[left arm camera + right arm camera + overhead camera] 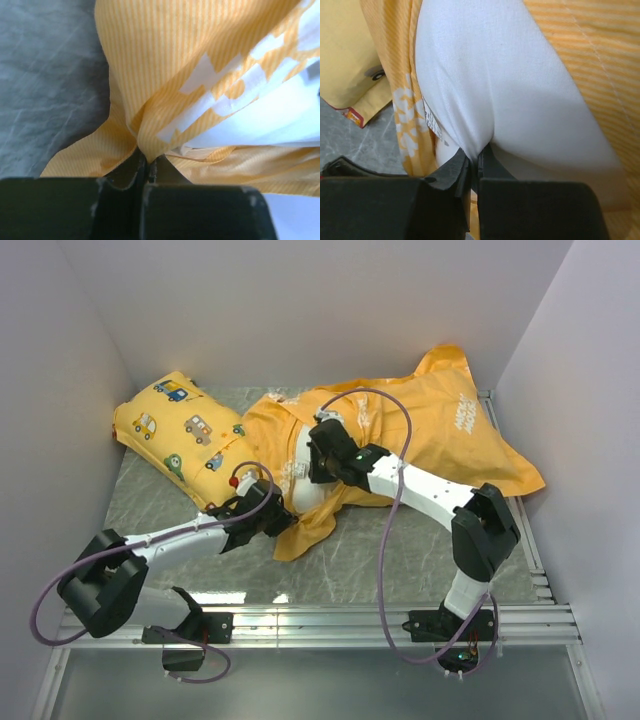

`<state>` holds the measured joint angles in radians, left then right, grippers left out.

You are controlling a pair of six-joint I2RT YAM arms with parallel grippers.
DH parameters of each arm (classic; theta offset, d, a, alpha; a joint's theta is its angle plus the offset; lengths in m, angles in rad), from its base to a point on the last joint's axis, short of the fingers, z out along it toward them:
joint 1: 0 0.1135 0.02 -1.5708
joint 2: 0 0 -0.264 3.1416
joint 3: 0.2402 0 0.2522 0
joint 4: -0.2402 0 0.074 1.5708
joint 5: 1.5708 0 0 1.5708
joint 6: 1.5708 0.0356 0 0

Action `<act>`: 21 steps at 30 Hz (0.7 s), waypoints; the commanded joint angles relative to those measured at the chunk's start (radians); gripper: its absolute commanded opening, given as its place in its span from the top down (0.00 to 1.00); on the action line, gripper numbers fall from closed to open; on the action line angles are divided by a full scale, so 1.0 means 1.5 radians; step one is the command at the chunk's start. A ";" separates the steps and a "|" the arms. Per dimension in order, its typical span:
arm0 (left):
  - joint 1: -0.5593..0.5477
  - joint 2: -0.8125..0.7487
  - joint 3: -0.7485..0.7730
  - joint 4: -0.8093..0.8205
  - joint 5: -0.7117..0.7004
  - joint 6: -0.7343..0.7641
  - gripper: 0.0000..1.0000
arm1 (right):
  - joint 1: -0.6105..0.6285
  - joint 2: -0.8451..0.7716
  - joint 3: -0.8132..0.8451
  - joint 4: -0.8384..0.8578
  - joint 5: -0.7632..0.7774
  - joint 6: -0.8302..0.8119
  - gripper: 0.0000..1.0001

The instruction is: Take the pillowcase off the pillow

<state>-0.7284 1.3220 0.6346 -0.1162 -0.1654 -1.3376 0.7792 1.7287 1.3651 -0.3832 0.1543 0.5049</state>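
Note:
The orange pillowcase lies across the middle and right of the mat, with small white lettering showing at its far right. The white pillow pokes out of its open left end. My left gripper is shut on a bunched fold of the pillowcase at its near left edge. My right gripper is shut on a pinch of the white pillow, beside a small printed tag. Orange pillowcase fabric flanks the pillow in the right wrist view. The Mickey face print is hidden.
A smaller yellow pillow printed with little cars lies at the back left, touching the pillowcase's left end. Grey walls close in on the left, back and right. A grey marbled mat covers the floor. A metal rail runs along the near edge.

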 commanded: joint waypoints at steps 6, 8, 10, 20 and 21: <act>-0.004 0.055 -0.050 0.070 0.010 0.000 1.00 | -0.162 -0.129 0.062 0.060 -0.128 0.050 1.00; -0.004 0.067 -0.056 0.080 0.014 0.000 1.00 | -0.176 -0.153 0.070 0.058 -0.140 0.056 1.00; -0.006 0.084 -0.066 0.114 0.019 0.000 1.00 | -0.181 -0.175 0.083 0.049 -0.126 0.051 1.00; -0.029 0.108 -0.065 0.109 0.023 0.000 1.00 | -0.203 -0.171 0.130 0.021 -0.125 0.045 1.00; -0.030 0.107 -0.063 0.104 0.015 0.000 0.99 | -0.203 -0.171 0.132 0.025 -0.125 0.046 1.00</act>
<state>-0.7650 1.4406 0.6022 0.3218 -0.1101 -1.3746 0.5232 1.5677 1.4086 -0.5663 -0.0940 0.5575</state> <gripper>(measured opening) 0.024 0.045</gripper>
